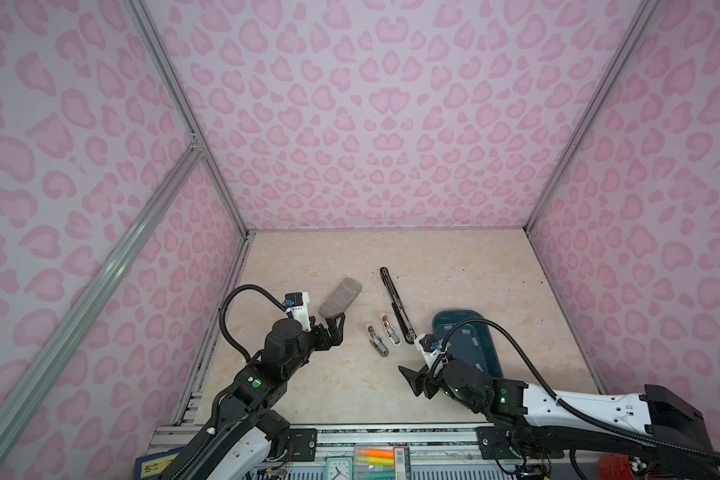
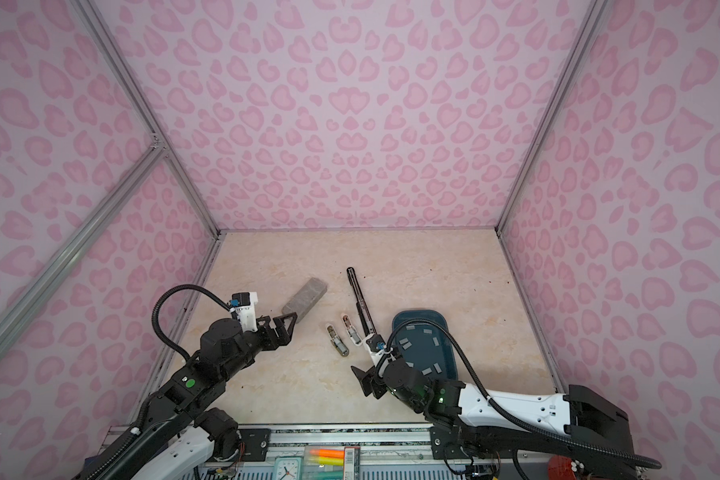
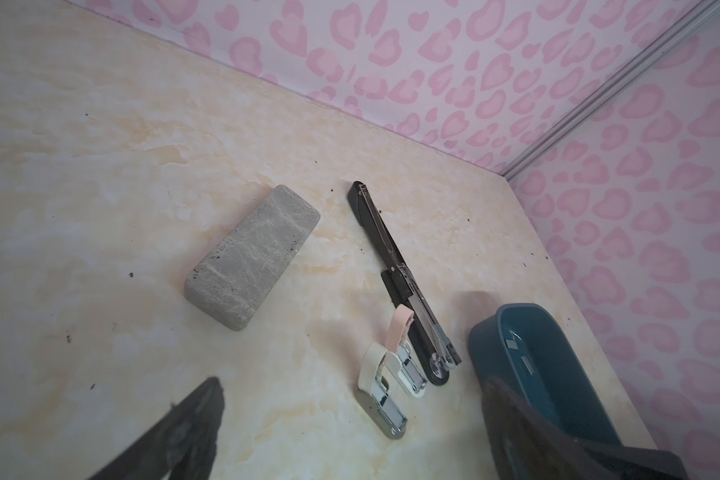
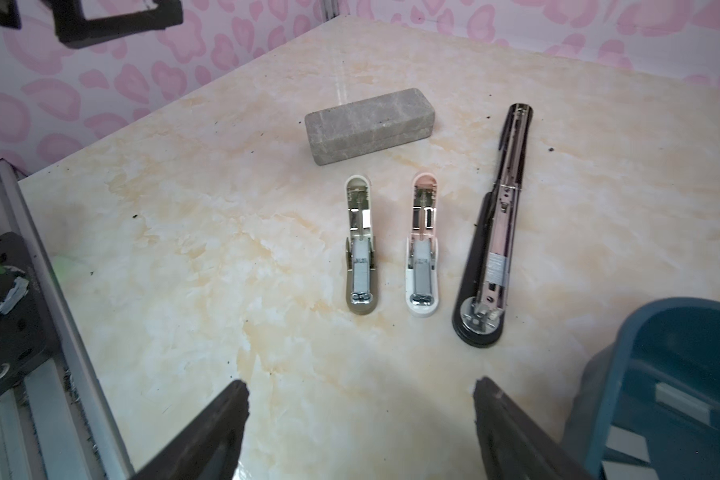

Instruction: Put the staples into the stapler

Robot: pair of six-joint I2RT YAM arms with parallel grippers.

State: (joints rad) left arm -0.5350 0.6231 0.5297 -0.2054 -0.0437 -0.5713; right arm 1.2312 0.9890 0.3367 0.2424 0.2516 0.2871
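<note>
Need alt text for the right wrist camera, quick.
Three open staplers lie side by side on the marble table: olive stapler, pink stapler, long black stapler. A grey block lies beyond them; a blue tray holding staples sits beside the open right gripper.

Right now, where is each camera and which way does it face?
Top views: high over the near edge, looking down on the table; left gripper, right gripper show.
Left wrist: on left arm, facing black stapler, blue tray; own fingertips show.
Right wrist: on right arm, facing grey block; own fingertips, left gripper show.
Shared: all show black stapler, grey block.
</note>
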